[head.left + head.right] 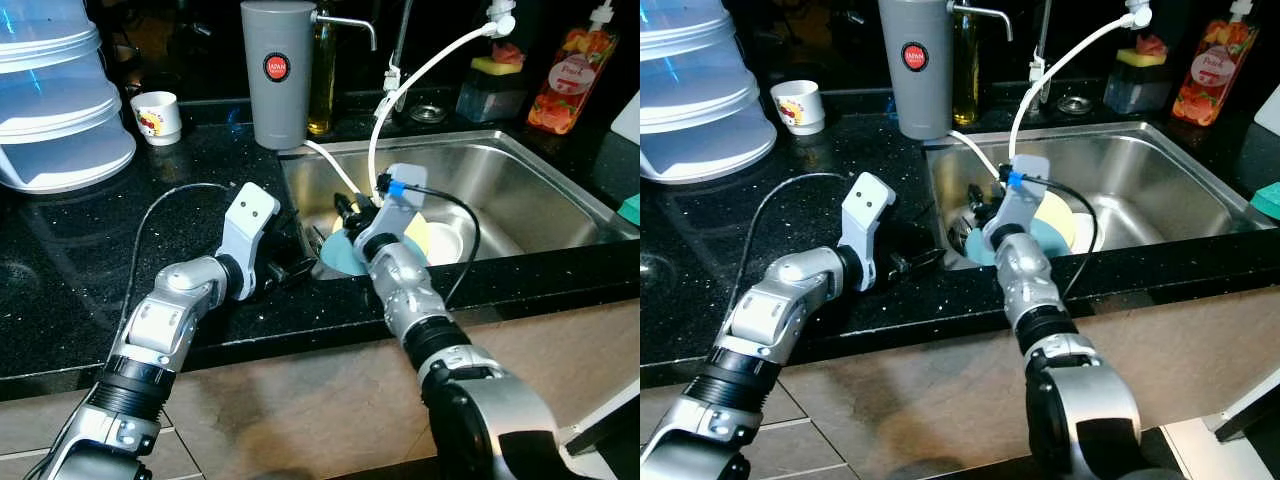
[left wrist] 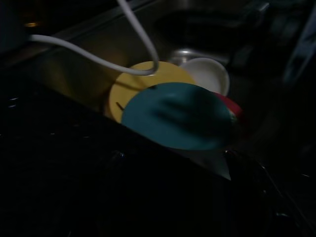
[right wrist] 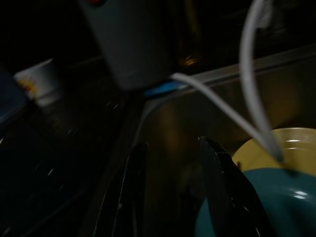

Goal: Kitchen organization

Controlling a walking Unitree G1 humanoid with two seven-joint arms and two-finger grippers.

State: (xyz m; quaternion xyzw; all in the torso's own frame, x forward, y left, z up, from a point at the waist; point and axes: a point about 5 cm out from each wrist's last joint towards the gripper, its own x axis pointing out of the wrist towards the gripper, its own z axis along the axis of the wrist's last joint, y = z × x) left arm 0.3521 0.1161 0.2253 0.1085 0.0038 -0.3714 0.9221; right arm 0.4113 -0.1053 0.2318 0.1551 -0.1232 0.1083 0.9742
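A teal plate (image 1: 338, 260) leans at the near left of the steel sink (image 1: 540, 190), in front of a yellow plate (image 1: 417, 236) and a white bowl (image 1: 452, 243). My right gripper (image 1: 348, 212) is above the sink at the teal plate's left rim. In the right wrist view it (image 3: 173, 143) stands open, with the bare sink wall in the gap and the teal plate (image 3: 256, 207) just beside one finger. My left gripper (image 1: 297, 268) rests low over the black counter (image 1: 80, 270) at the sink's left edge and points at the plates. A white hose (image 2: 89, 57) crosses above the teal plate (image 2: 177, 121).
A tall grey dispenser (image 1: 278, 70) and an oil bottle (image 1: 322, 85) stand behind the sink's left corner. A white cup (image 1: 157, 115) and stacked clear containers (image 1: 55, 100) are at the back left. A sponge holder (image 1: 495, 85) and an orange bottle (image 1: 567, 80) stand at the back right.
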